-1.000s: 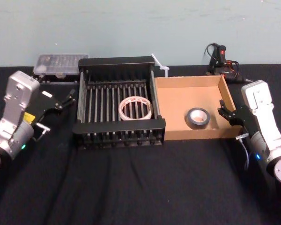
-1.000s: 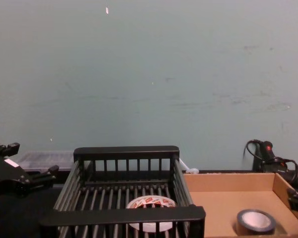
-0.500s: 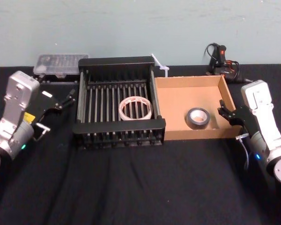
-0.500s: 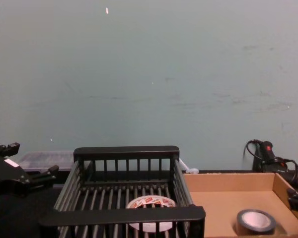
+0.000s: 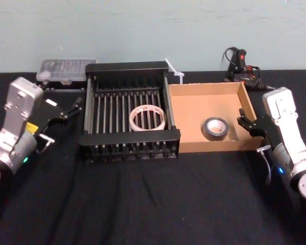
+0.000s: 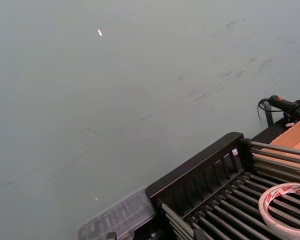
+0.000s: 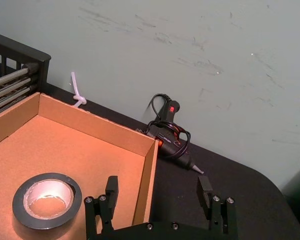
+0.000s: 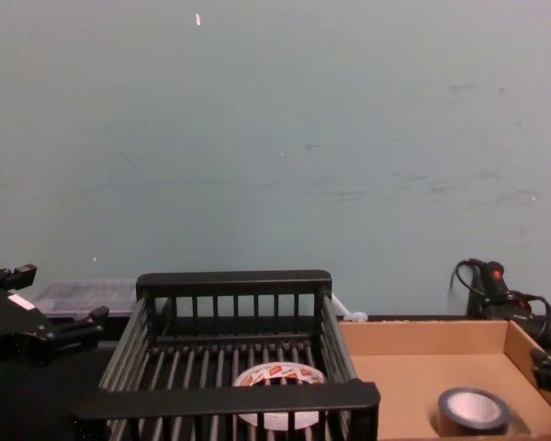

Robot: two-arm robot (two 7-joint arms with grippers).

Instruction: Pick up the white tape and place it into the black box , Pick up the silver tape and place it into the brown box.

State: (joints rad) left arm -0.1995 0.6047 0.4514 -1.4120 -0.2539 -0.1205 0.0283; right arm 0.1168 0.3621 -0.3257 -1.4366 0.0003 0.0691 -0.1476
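The white tape (image 5: 148,118) is lying flat inside the black box (image 5: 128,67); the silver tape (image 5: 215,128) is sitting in the brown box (image 5: 206,89). The left gripper (image 5: 76,105) and right gripper (image 5: 243,121) are hovering spread and empty just outside the boxes' outer walls.

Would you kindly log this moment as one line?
white tape: in black box | silver tape: in brown box | left gripper, right gripper: open, empty

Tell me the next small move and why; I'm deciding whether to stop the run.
Probably none beyond parking both arms. The white tape lies in the black box, the silver tape in the brown box, and the left gripper and right gripper sit outside, jaws open and empty.
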